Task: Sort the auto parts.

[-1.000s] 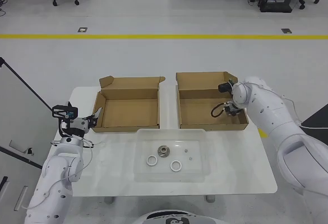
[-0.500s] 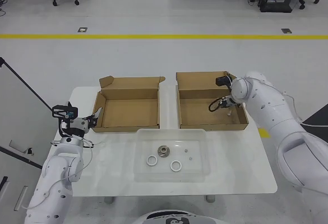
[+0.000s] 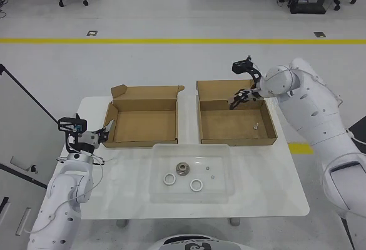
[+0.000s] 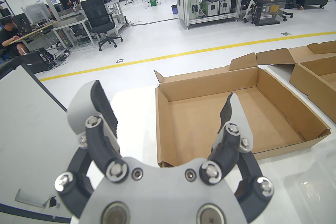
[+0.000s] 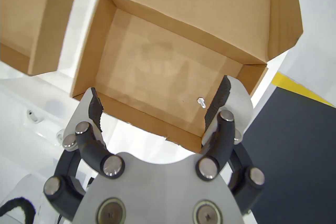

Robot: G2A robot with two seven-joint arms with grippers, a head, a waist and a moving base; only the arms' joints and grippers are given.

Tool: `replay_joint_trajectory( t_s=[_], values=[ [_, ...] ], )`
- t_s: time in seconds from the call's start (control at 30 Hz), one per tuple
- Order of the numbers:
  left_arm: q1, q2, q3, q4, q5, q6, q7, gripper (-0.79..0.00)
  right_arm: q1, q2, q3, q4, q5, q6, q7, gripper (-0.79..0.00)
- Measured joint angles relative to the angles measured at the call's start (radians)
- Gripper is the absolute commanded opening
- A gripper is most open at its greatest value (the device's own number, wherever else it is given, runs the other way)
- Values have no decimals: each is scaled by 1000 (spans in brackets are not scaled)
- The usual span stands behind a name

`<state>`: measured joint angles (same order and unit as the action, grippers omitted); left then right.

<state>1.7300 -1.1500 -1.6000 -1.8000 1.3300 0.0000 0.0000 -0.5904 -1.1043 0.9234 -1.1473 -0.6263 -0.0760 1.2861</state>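
A clear tray (image 3: 159,164) at the table's middle holds a grey round part (image 3: 183,168), two white rings (image 3: 169,180) (image 3: 196,185) and small bits. Two open cardboard boxes stand behind it: the left box (image 3: 140,122) (image 4: 223,120) has nothing in it, the right box (image 3: 235,120) (image 5: 168,57) holds a small silver bolt (image 3: 256,125) (image 5: 201,102). My right gripper (image 3: 241,99) (image 5: 160,101) hangs open and empty high above the right box's back part. At the table's left edge my left gripper (image 3: 101,135) (image 4: 168,109) stands open and empty beside the left box.
A grey cabinet (image 3: 7,125) stands to the left of the white table (image 3: 270,181). A yellow floor line (image 3: 170,40) runs behind. The table's front and right parts are bare.
My right gripper has risen out of the right box and swung toward its back, leaving the small bolt lying on the box floor. The left arm has kept still.
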Motion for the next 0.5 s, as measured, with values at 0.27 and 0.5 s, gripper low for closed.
replay_joint_trajectory(
  t_s=[0.27, 0.5],
  values=[
    [0, 0, 0, 0, 0, 0, 0, 0, -180, 68, 176, -419, 54, 11, 184, 0],
    [0, 0, 0, 0, 0, 0, 0, 0, -294, 93, 203, -622, 81, 17, 251, 0]
  ],
)
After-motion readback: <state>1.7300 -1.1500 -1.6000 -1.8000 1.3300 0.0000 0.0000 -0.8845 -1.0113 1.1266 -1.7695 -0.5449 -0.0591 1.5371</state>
